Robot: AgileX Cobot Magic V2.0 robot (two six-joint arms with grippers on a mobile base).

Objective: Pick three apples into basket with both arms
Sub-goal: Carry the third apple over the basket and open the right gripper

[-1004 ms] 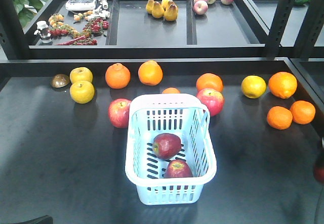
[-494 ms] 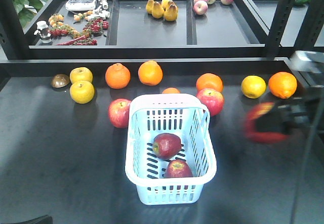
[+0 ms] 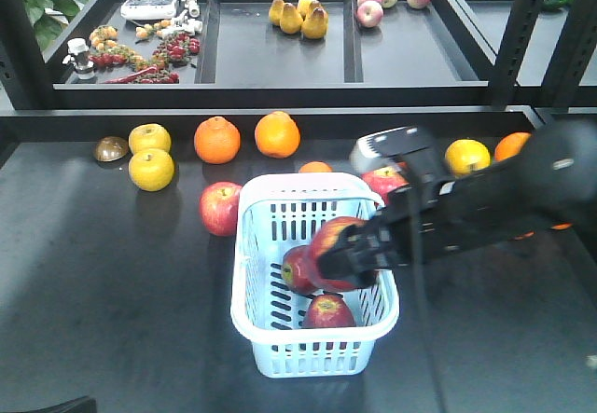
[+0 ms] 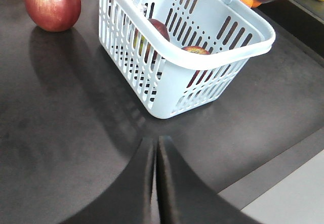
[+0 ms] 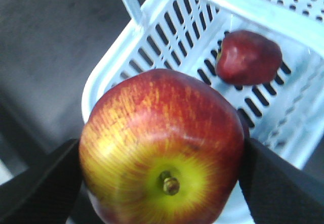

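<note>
The right gripper [image 5: 162, 183] has its fingers clamped on the third apple [image 3: 340, 253], carried over the basket [image 3: 252, 320] so it'd drop beside the two apples [image 3: 326, 312] inside. Left gripper [image 4: 156, 183] sits low over the worktop [image 3: 112, 292], fingers closed, holding nothing.

Glossy plastic basket [image 3: 314, 343], waxy-skinned apple [image 5: 162, 148], matt dark tabletop [image 3: 112, 292]

Red apple [image 5: 161, 148] w/ yellow-green stem patch; pale-blue basket [image 3: 312, 352].

Dark table [image 3: 112, 292]: basket [image 3: 312, 352], scattered fruit [image 3: 216, 140]
</note>
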